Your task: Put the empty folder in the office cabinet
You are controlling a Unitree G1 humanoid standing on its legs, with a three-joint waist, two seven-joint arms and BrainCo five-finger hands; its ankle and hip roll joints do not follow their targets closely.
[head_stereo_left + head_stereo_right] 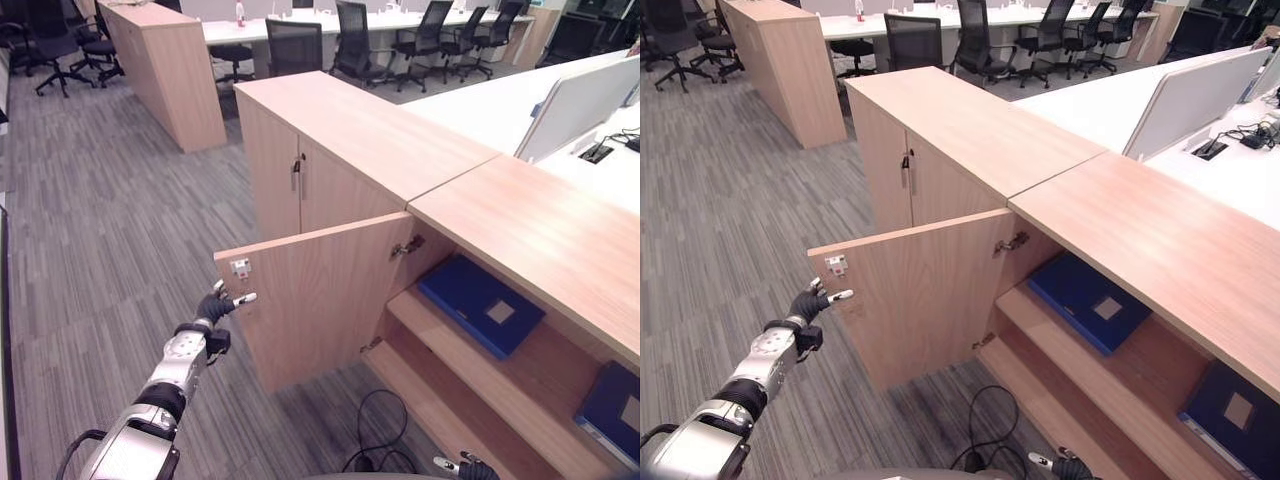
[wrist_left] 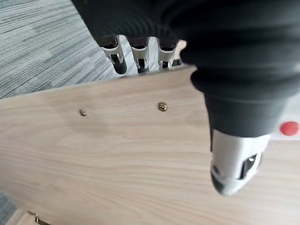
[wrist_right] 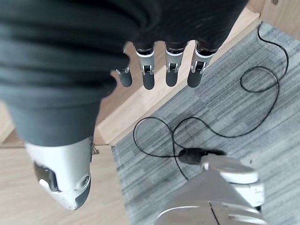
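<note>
Closing the cabinet door appears to be the step in hand, since a blue folder already lies flat on the upper shelf inside the open office cabinet; a second blue folder rests further along the same shelf. The left hand meets the free edge of the door beside the white catch plate: its fingers hook loosely over the edge while the thumb lies against the inner face. The right hand hangs low near the cabinet's foot, its fingers relaxed and holding nothing. Recommended practice: keep contact near the free edge, follow the hinge arc, and withdraw the fingers from the edge before the door seats.
</note>
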